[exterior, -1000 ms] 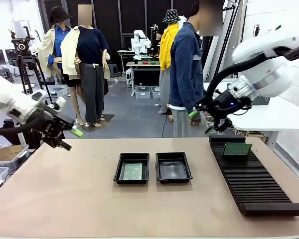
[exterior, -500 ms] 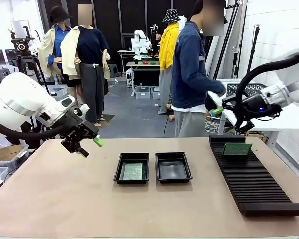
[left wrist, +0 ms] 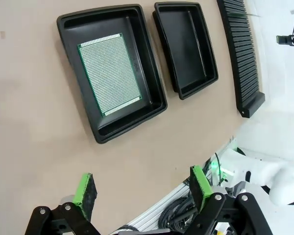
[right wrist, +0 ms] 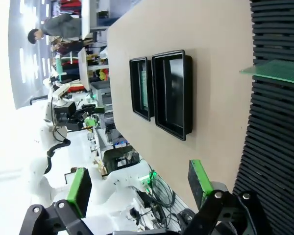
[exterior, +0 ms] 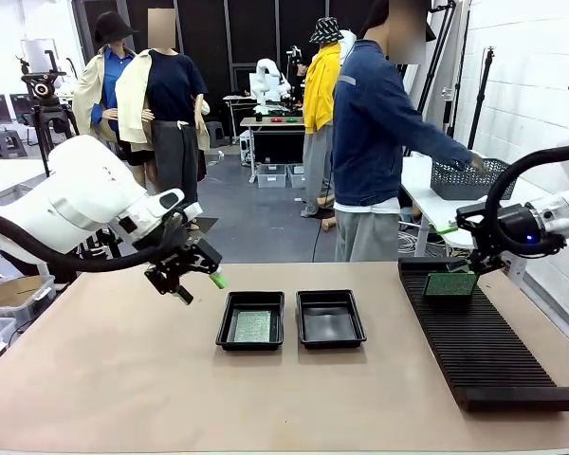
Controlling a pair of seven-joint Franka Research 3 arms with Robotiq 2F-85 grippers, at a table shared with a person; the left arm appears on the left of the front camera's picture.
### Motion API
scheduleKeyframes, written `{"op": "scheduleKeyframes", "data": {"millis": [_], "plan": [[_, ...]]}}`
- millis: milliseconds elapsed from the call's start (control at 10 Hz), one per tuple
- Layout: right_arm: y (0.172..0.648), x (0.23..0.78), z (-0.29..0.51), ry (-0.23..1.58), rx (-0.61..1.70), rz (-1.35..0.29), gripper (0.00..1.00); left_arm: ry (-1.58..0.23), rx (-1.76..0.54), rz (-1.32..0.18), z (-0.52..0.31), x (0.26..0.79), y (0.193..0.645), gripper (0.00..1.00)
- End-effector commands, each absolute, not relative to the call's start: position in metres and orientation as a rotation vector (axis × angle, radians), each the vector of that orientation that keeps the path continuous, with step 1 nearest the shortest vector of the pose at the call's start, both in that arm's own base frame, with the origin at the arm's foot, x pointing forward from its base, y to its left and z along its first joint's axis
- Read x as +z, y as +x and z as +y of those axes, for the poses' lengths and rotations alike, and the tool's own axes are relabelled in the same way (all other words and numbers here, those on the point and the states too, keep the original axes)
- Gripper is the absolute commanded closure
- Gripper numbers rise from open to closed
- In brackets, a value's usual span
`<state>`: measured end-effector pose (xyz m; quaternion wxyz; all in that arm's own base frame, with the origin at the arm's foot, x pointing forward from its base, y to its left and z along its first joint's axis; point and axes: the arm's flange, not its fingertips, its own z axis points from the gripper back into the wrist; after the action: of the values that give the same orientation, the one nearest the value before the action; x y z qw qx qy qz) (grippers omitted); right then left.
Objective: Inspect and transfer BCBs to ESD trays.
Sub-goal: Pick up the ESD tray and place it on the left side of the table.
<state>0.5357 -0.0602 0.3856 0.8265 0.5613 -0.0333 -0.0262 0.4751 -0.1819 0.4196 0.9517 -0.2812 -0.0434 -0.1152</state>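
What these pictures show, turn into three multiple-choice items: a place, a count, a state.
1. Where does the flat BCB lie? A the right ESD tray; B the left ESD tray; C the bare table.
2. How many BCBs stand in the slotted rack? A none; B three; C one.
3. How is the left claw? A open, empty; B shut on a BCB; C shut on a tray.
Key: 1 B: it lies on that tray's floor. 2 C: a single BCB near its far end. 3 A: pads apart, nothing between.
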Motion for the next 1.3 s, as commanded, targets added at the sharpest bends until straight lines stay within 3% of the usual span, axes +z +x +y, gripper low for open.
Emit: {"op": "scheduleKeyframes", "data": {"millis": [0,500,700,1200], "plan": [[0.537,0.382,-0.075,1.283,-0.036,-0.084,0.00,-0.509,-0.211,-0.104,-0.200,0.416,0.474,0.00],[0.533,0.375,-0.091,1.338,0.141,-0.059,0.00,-0.309,-0.061,-0.212,-0.222,0.394,0.485,0.00],[0.528,0.377,-0.089,1.330,0.071,-0.072,0.00,-0.272,-0.025,-0.263,-0.228,0.381,0.495,0.00],[0.528,0.377,-0.089,1.330,0.071,-0.072,0.00,-0.267,0.027,-0.211,-0.230,0.346,0.505,0.00]]}}
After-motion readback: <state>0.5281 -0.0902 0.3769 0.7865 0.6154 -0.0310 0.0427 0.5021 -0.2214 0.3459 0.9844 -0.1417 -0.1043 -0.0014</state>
